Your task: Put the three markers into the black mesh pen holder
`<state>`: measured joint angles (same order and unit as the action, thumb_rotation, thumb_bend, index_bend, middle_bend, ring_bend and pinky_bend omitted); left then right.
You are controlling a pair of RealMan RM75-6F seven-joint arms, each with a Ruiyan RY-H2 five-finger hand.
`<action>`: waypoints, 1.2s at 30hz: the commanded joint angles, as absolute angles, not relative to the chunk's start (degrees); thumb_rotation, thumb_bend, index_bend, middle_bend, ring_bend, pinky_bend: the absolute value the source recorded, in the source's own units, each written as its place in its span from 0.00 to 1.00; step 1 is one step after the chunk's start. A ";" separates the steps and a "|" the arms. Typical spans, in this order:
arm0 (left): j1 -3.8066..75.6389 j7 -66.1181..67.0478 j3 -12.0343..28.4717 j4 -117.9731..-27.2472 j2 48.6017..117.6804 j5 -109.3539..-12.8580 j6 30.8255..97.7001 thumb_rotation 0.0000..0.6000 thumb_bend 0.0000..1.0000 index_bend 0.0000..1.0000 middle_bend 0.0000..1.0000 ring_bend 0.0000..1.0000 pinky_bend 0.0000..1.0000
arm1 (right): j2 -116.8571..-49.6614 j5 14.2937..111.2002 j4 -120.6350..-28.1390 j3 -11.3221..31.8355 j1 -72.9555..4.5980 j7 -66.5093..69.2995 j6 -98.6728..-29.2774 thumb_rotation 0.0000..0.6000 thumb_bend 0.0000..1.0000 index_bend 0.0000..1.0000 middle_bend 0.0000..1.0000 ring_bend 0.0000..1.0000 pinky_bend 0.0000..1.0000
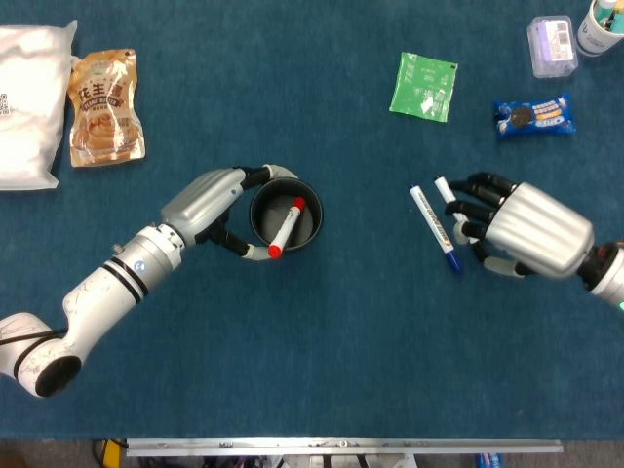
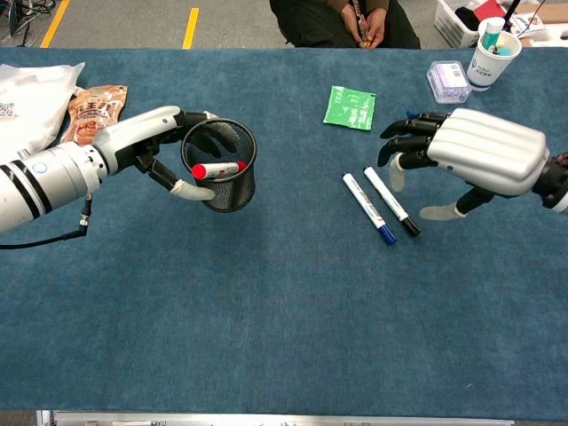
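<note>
We see the left hand [image 2: 146, 142] gripping the black mesh pen holder [image 2: 222, 177], tilted to receive; red-capped marker [image 1: 286, 226] inside. Right hand [image 2: 470, 155], empty, fingers apart, hovers above the blue-capped marker [image 2: 368, 208] and black-capped marker [image 2: 392, 201] on the blue table [image 2: 284, 328].

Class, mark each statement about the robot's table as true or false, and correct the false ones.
1. The left hand holds the black mesh pen holder. True.
2. The red-capped marker lies on the blue cloth. False: it is in the holder.
3. The right hand grips a marker. False: it hovers open, holding nothing.
4. The blue-capped marker and the black-capped marker lie side by side on the cloth. True.
5. The green packet is inside the holder. False: it lies on the cloth.
</note>
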<state>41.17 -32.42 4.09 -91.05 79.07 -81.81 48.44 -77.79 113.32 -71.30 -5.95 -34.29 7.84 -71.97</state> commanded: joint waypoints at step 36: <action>40.56 -35.16 3.19 -90.08 78.88 -83.30 48.87 1.00 0.17 0.25 0.36 0.28 0.21 | -92.61 110.68 -53.97 -8.69 -36.51 -1.28 -68.88 1.00 0.18 0.49 0.24 0.09 0.09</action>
<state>40.56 -35.14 3.20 -90.09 78.87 -83.29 48.86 -92.54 110.75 -53.99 -8.66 -36.46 -1.21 -68.95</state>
